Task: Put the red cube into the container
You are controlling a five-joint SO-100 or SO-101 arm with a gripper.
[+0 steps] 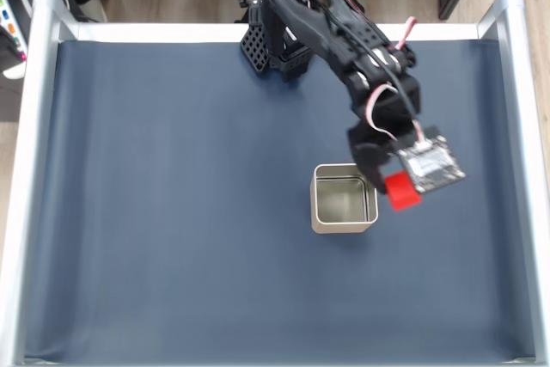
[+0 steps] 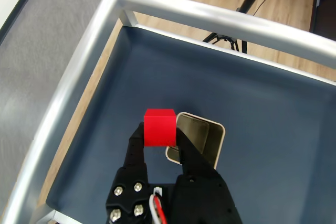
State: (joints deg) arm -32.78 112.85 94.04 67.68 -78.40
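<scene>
Wrist view shows the black two-finger gripper (image 2: 159,136) clamped on opposite flat faces of the small matte red cube (image 2: 159,126), held aloft just beside the square silvery metal tin (image 2: 216,145); the cube looks light, rigid and easily pinched.

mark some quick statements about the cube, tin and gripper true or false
1. The gripper is shut on the red cube. True.
2. The red cube lies inside the container. False: it is held in the air beside the tin, outside it.
3. The container is empty. True: its pale inside shows nothing in it.
4. In the fixed view the cube is left of the container. False: it is at the tin's right edge.
5. The container lies tipped on its side. False: it stands upright, opening up, on the dark blue mat.
</scene>
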